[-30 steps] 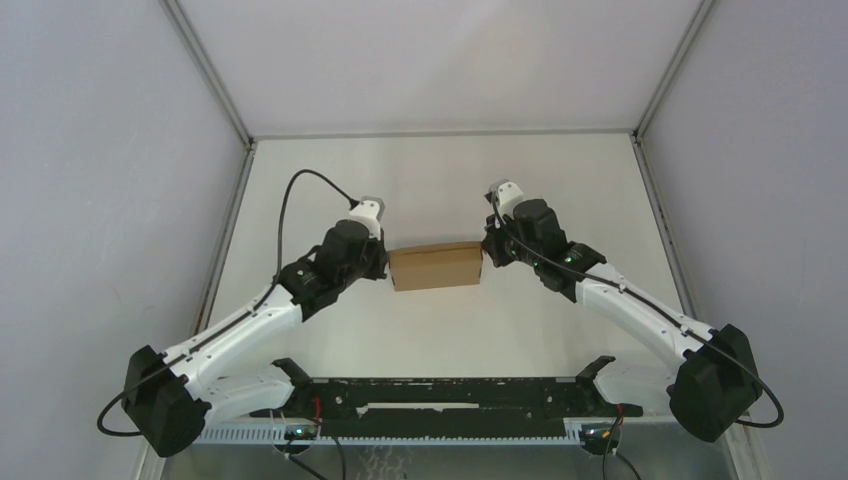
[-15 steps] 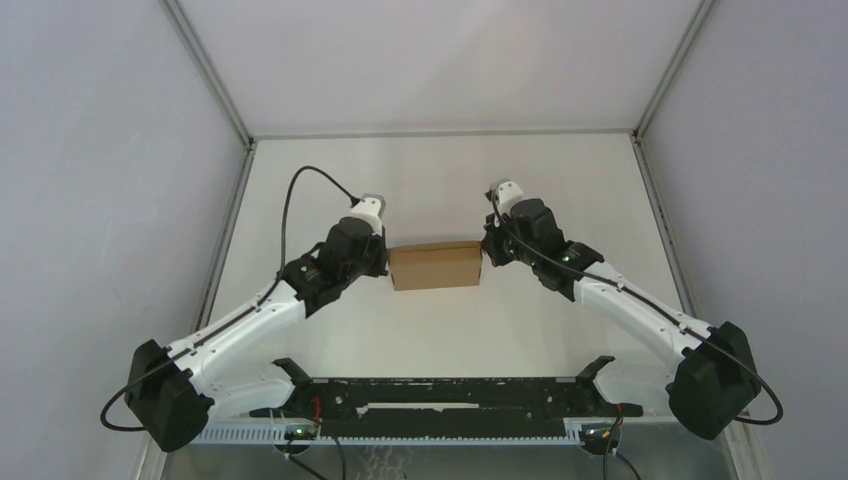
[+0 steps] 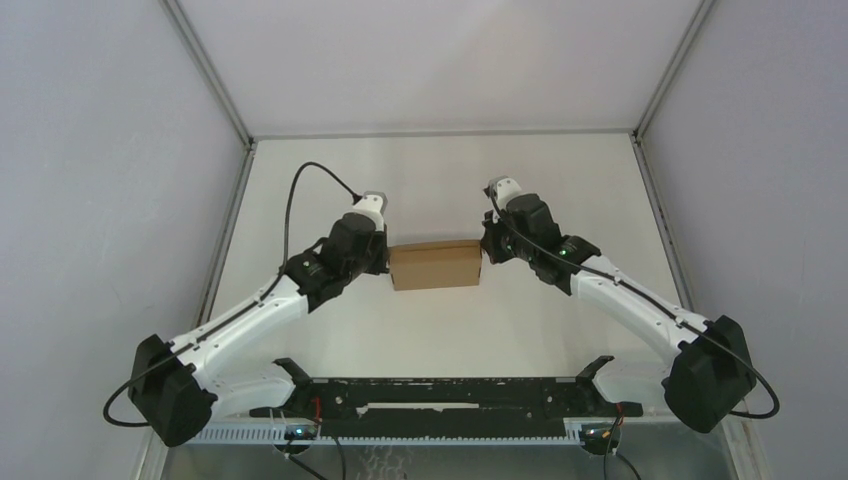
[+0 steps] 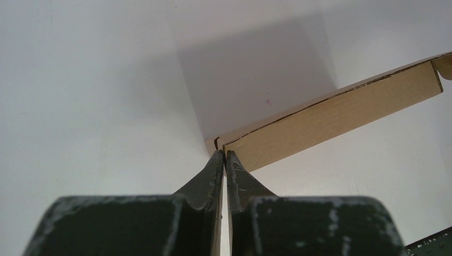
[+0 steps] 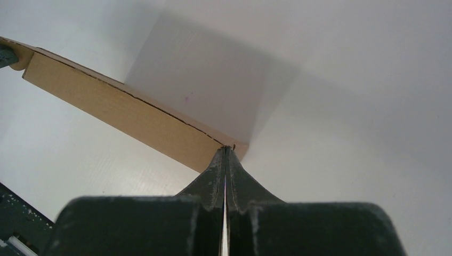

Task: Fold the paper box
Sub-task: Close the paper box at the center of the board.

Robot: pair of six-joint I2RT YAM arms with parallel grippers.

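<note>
The paper box (image 3: 435, 265) is a flat, closed brown cardboard mailer hanging level between my two arms at mid-table. My left gripper (image 3: 385, 262) is shut on its left end. In the left wrist view the jaws (image 4: 224, 154) pinch the corner edge of the box (image 4: 341, 114) with only a thin slit between them. My right gripper (image 3: 485, 252) is shut on the right end. The right wrist view shows its tips (image 5: 226, 149) pressed together at the corner of the box (image 5: 122, 112). A box-sized shadow (image 4: 256, 74) lies on the table beneath it.
A black rail (image 3: 440, 395) runs along the near edge between the arm bases. Grey walls with metal frame strips (image 3: 228, 230) close in the white table on the left, right and back.
The left arm's forearm and wrist have shifted slightly up and to the right. The box and the right gripper stay almost where they were, and both grips are unchanged.
</note>
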